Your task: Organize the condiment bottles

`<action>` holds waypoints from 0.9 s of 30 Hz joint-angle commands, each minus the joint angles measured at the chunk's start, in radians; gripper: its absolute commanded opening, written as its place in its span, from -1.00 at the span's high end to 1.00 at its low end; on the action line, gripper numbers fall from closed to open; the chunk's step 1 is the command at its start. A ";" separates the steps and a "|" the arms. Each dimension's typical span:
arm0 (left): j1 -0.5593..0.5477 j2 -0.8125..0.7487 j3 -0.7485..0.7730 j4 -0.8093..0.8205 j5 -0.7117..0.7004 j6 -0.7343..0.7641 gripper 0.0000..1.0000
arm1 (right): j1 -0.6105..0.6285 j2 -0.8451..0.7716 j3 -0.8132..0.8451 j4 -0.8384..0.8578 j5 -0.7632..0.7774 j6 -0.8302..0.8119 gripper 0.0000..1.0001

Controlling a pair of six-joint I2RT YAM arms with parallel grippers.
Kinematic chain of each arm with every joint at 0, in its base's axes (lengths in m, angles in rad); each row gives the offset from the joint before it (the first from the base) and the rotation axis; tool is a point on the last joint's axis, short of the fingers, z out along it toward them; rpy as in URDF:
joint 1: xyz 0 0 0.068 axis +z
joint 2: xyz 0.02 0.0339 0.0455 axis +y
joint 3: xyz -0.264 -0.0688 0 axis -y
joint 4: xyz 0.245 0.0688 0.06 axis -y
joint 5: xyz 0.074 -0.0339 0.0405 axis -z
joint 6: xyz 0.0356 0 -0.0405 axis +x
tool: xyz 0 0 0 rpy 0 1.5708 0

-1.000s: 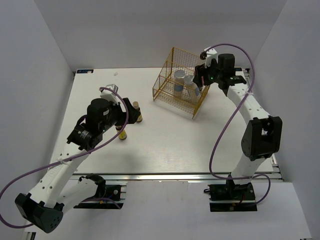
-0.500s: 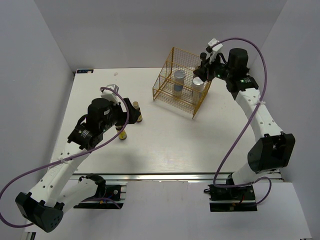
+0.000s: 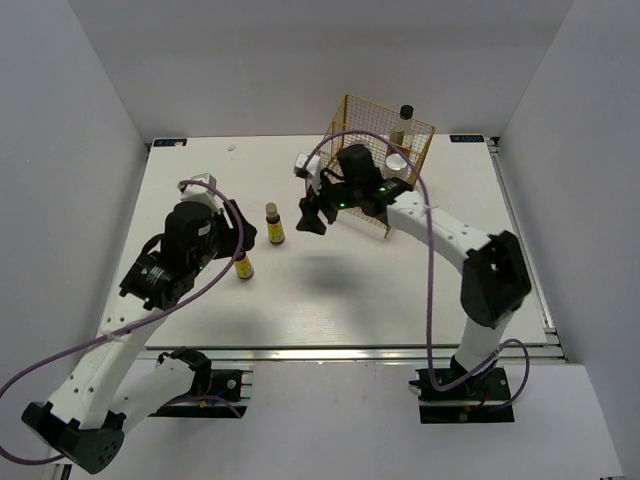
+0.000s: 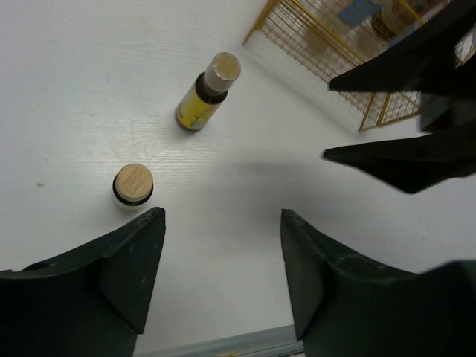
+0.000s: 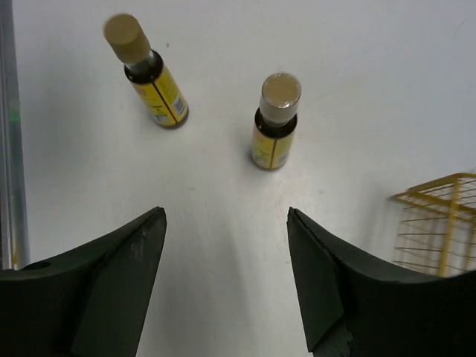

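Gold wire rack (image 3: 360,112) at the white table's (image 3: 400,290) one o'clock holds the tall black-capped bottle (image 3: 405,122) and a white cylinder (image 3: 397,163); far amber bottle (image 3: 273,224) and near amber bottle (image 3: 243,265) stand outside, toward nine. Left wrist: my left gripper (image 4: 221,223) gapes empty, both amber bottles at eleven, right gripper (image 4: 327,120) at two. Right wrist: jaws spread, both bottles around twelve.

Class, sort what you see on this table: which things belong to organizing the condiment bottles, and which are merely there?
Belong: far amber bottle; near amber bottle; tall black-capped bottle; white bottle; gold wire rack.
Merely there: purple cable.
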 commanded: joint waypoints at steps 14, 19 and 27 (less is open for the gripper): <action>-0.003 -0.112 -0.018 -0.221 -0.152 -0.130 -0.65 | 0.091 0.379 0.356 0.040 0.236 0.183 -0.74; -0.003 -0.104 -0.014 -0.229 -0.152 -0.126 -0.65 | 0.101 0.430 0.411 0.046 0.200 0.193 -0.74; -0.003 -0.107 -0.030 -0.222 -0.141 -0.138 -0.65 | 0.103 0.481 0.454 0.092 0.204 0.211 -0.52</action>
